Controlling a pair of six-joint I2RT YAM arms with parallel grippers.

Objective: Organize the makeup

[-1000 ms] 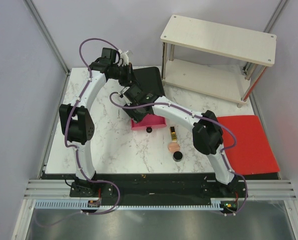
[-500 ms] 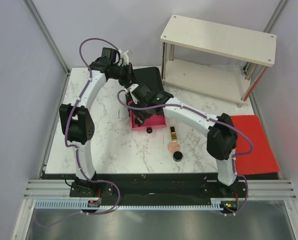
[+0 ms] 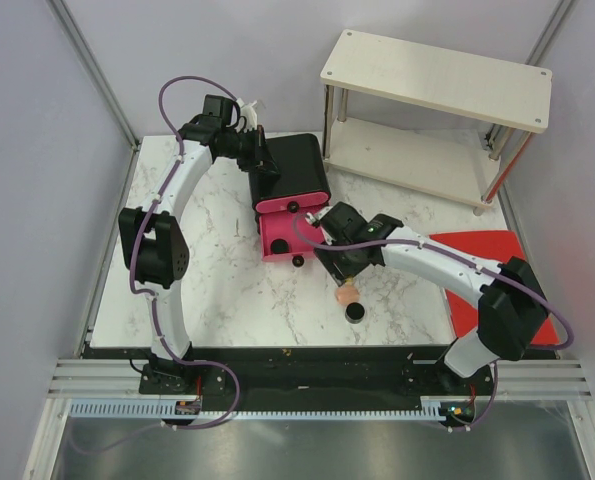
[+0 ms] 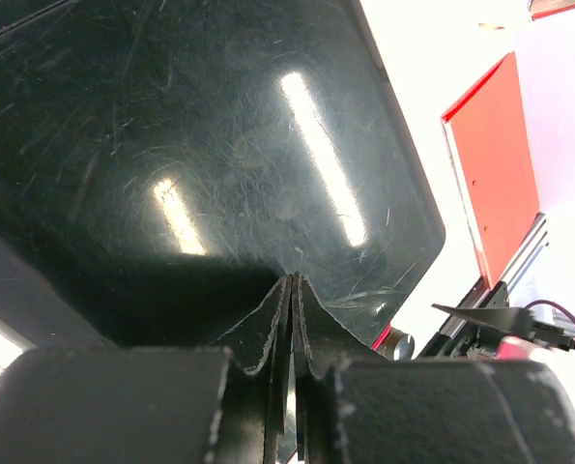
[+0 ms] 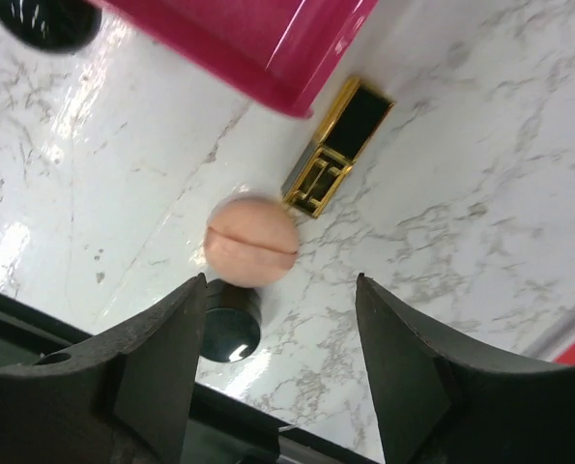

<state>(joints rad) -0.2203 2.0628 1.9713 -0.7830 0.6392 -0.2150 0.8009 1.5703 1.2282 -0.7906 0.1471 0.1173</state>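
Observation:
The peach puff (image 3: 348, 293) lies on the marble table, touching a round black jar (image 3: 355, 312) just in front of it. My right gripper (image 3: 342, 268) hangs open and empty above them. In the right wrist view the puff (image 5: 253, 240), the jar (image 5: 231, 324) and a gold-black tube (image 5: 338, 147) lie ahead of the open right gripper (image 5: 280, 282). The tube is hidden in the top view. A pulled-out pink drawer (image 3: 269, 228) holds a small black round thing (image 3: 277, 243). My left gripper (image 3: 262, 165) is shut, with its tips (image 4: 292, 282) against the black box top (image 4: 171, 145).
The black box (image 3: 295, 165) with pink drawer fronts (image 3: 307, 204) stands at the back middle. A black knob (image 3: 298, 261) sticks out of the open drawer's front. A white two-level shelf (image 3: 437, 80) stands at the back right. A red mat (image 3: 502, 285) lies at the right edge.
My right gripper has pulled back from the open pink drawer and moved to the front right, over the tube and puff. The left arm has not moved.

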